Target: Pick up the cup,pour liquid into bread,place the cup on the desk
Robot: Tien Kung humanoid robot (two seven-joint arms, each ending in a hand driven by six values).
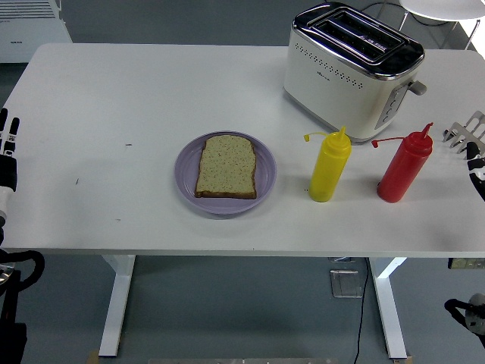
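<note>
Pull back to right edge from red bottle (404, 167) at right; right hand (473, 149) mostly cut off, grip unclear; bottle upright.

Toaster (352, 72) at far right of table (114, 98); small dark specks, perhaps marks.

Bread (226, 166) on plate (187, 180); two bottles (330, 166) right; toaster (350, 70) behind.

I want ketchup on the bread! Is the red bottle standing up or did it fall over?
Standing up. The red bottle sits on its base on the table, nozzle pointing up, beside the yellow bottle. Nothing touches it.
</note>
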